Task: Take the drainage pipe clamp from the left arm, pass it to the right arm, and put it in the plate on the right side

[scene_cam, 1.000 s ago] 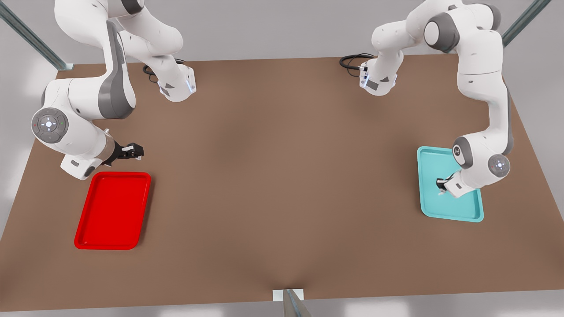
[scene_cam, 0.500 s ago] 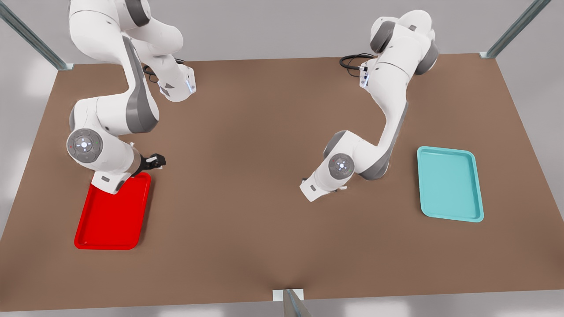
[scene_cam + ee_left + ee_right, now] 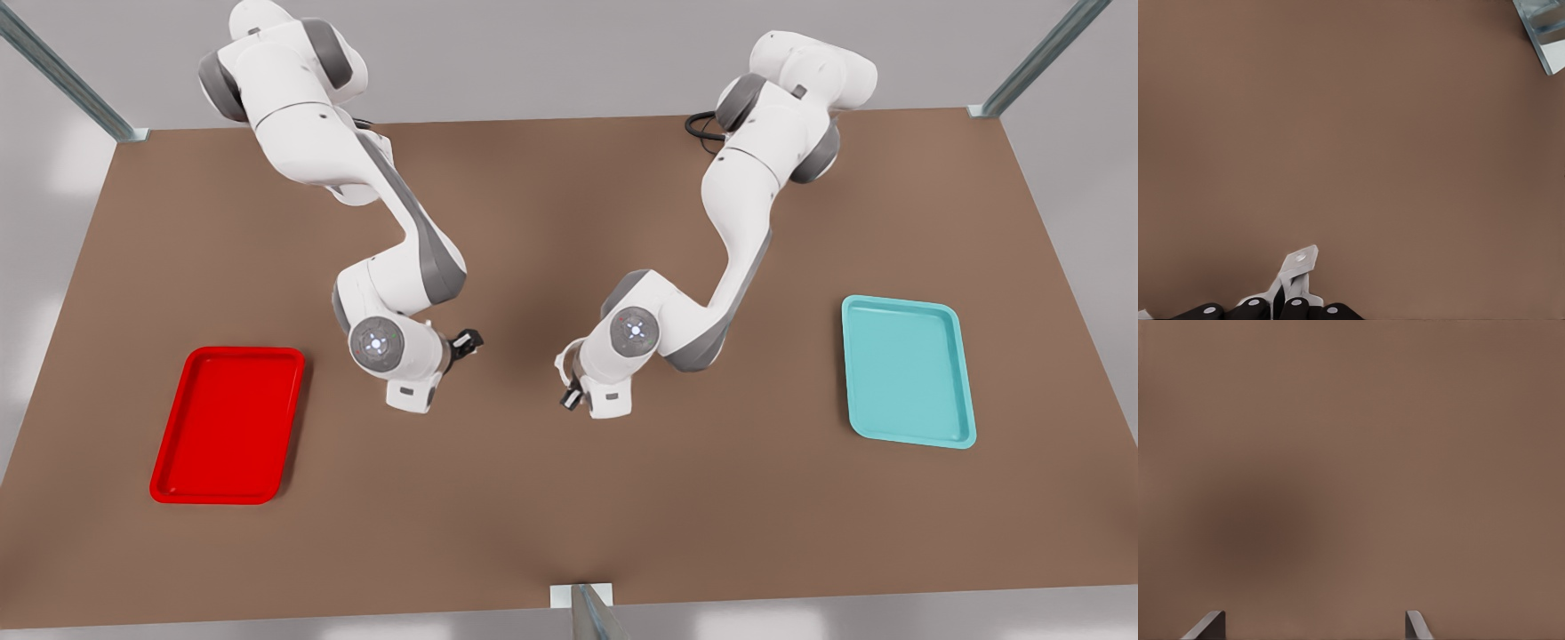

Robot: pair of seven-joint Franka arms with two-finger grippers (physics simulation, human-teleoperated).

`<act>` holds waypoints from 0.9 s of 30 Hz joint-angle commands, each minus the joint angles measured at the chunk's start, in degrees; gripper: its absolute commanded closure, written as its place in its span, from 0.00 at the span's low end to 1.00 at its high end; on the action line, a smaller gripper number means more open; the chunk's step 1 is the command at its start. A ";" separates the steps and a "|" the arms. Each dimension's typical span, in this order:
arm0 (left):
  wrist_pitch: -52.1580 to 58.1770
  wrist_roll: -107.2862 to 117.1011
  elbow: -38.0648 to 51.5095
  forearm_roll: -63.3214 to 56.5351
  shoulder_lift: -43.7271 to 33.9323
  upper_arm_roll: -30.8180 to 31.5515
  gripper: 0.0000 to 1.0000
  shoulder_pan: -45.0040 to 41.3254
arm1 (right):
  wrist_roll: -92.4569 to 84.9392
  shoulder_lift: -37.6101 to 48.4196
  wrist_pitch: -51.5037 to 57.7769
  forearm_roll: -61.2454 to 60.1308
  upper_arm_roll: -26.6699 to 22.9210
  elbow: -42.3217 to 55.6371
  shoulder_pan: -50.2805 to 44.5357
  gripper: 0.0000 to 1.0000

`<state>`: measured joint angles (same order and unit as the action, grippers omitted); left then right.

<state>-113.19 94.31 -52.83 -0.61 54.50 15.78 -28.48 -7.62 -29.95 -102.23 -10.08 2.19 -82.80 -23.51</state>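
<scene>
Mid-table, left gripper (image 3: 569, 397) pinching drainage pipe clamp (image 3: 1297, 272) (half hidden); right gripper (image 3: 468, 341) spread

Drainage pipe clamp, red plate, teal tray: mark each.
drainage pipe clamp (image 3: 1301, 259): left wrist view, its flat end tab.
red plate (image 3: 228, 425): front view, bare floor.
teal tray (image 3: 907, 370): front view, bare floor.

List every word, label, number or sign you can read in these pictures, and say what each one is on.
None can be read: there are no words, numbers or brand marks.
Small dark patches on the arm bases: too blurred to read.
Round lit marks on the arm joints carry no letters.
Red tray, teal tray, clamp: no print.
</scene>
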 commanded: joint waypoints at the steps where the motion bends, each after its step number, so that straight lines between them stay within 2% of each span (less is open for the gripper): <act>1: -3.00 58.18 1.24 -0.10 0.78 -0.05 0.79 -0.61 | 0.06 0.06 -8.34 -0.55 0.01 -0.96 -1.36 0.00; 5: -4.06 54.23 2.65 -0.18 2.19 -0.14 0.79 -1.75 | 0.94 -0.82 -13.26 -0.82 0.01 -2.45 -4.97 0.00; 10: -4.15 44.29 2.56 -0.01 2.71 0.04 0.79 -1.66 | 1.20 0.15 -24.69 -2.66 0.10 -8.17 -7.78 0.00; 27: -4.59 48.33 2.65 0.87 3.24 0.22 0.79 -1.49 | 1.11 -1.52 -30.31 -3.98 0.80 -10.81 -10.59 0.00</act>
<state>-117.54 131.69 -50.24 0.39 57.85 15.95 -30.02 -6.56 -31.34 -130.99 -13.93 3.02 -93.63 -34.08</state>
